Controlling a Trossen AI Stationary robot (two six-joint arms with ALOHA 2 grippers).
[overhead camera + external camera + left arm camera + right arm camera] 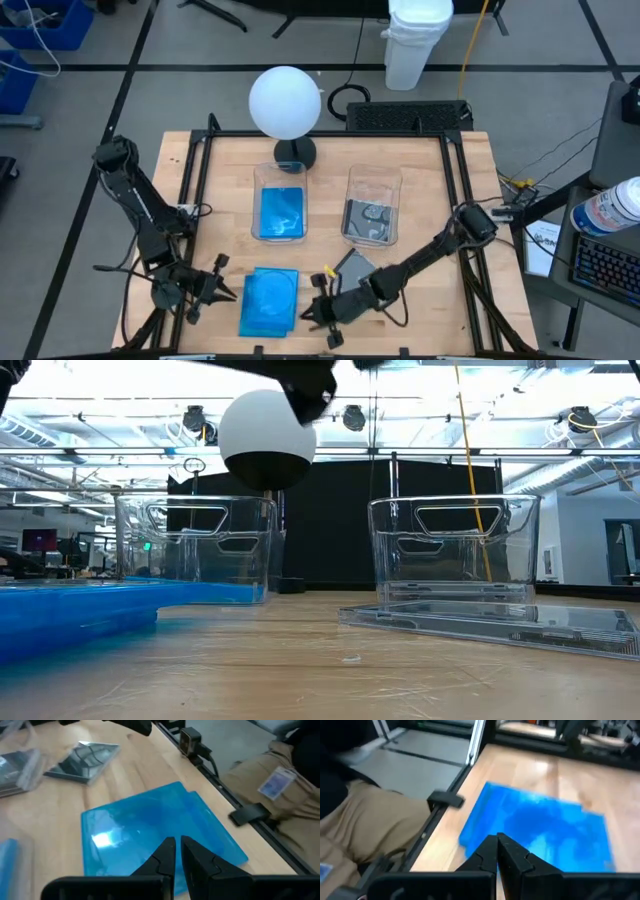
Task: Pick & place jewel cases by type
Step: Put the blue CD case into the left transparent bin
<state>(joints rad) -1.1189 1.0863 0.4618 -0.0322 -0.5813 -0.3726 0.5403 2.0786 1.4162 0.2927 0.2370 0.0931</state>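
Two bright translucent blue flat plastic jewel cases (269,301) lie stacked, slightly offset, at the near edge of the pale wooden table (440,180), w/ both grippers crowding them: left gripper (213,288) just beside the stack's left edge, right gripper (318,310) just beside its right edge. Both claws look pinched nearly closed, only a sliver between the tips, holding nothing. One clear/grey jewel case with a black spine (353,266) sits flat just right of the blue stack, near the right arm. Behind, the left clear plastic tub (280,202) already has blue in it; the right clear plastic tub (374,206) holds grey cases. A white globe lamp on a black base (286,103) stands behind the tubs. Step in hand, I'd guess: lifting the top blue case. To do it well, one arm only, pref. the left, since it's on the blue tub's side; spread the fingers first, take just the top case by its overhanging edge w/o dragging the lower one, and keep the right arm back. A person in tan trousers (280,765) sits close to the table's front rail.
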